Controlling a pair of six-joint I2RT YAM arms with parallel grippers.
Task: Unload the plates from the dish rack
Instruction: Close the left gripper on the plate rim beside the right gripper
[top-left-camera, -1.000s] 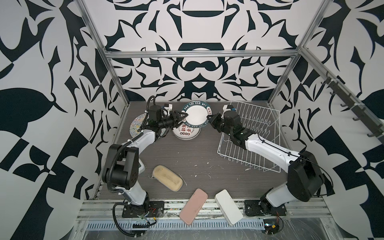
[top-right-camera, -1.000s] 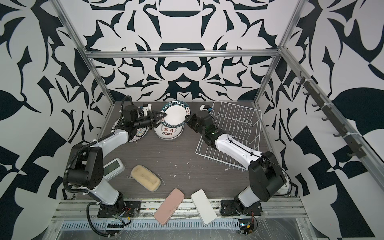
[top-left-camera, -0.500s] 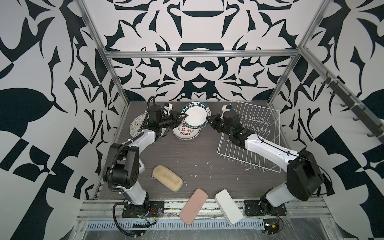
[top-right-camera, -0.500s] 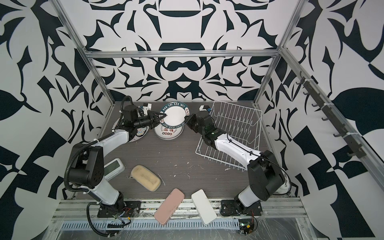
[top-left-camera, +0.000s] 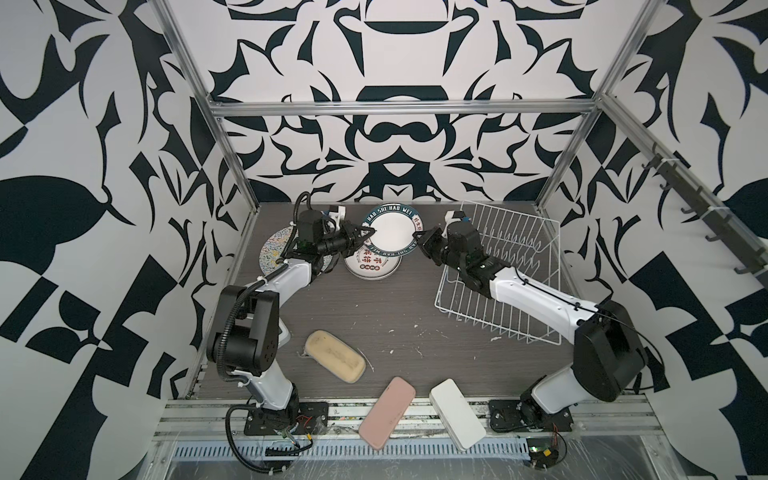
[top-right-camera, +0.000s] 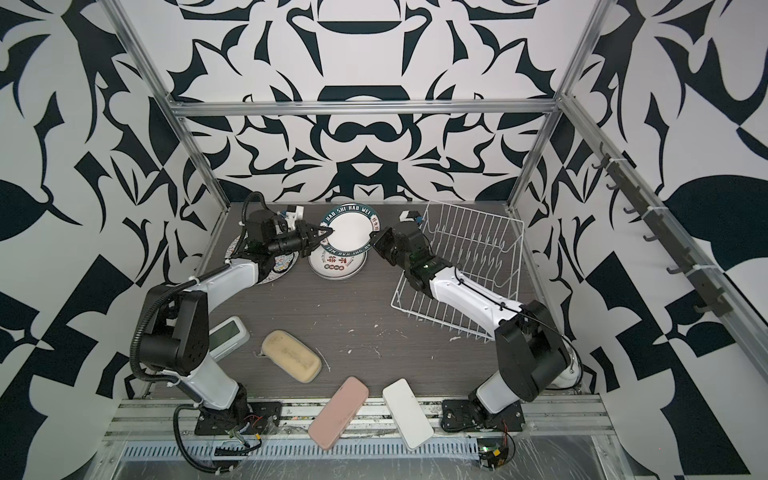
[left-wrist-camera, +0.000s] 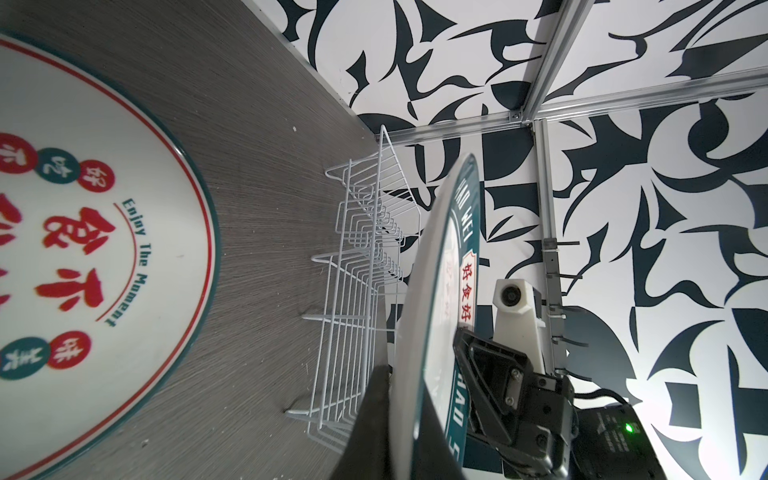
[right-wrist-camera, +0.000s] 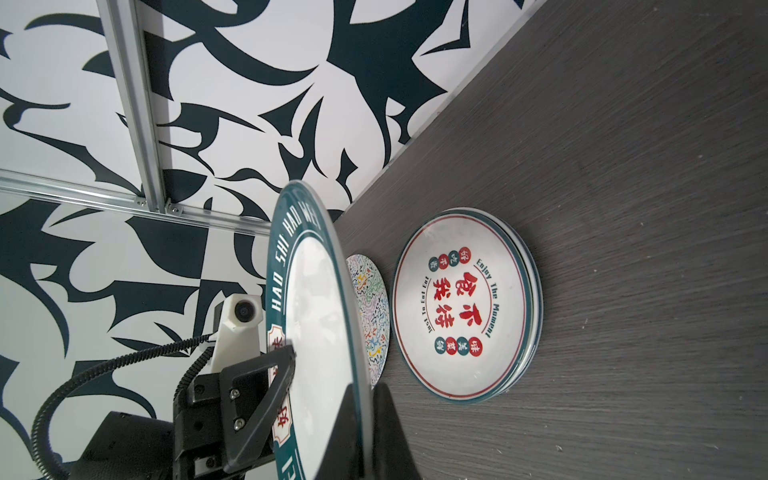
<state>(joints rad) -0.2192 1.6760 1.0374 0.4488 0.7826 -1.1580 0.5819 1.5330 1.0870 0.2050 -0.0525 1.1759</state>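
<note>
Both arms reach inward; left claw (top-left-camera: 366, 232) and right claw (top-left-camera: 417, 237) clamp opposite rims of lettered plate (top-left-camera: 392, 227), tilted above plate stack (top-left-camera: 372, 269).

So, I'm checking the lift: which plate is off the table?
The dark lettered-rim plate, held at opposite edges by the left gripper and right gripper; the other plates lie flat.

Left gripper (top-left-camera: 364, 234) closure on dark-rimmed plate (top-left-camera: 392, 233)
The jaws, open at the plate's left rim one second earlier, have closed onto that rim and now clamp it.
</note>
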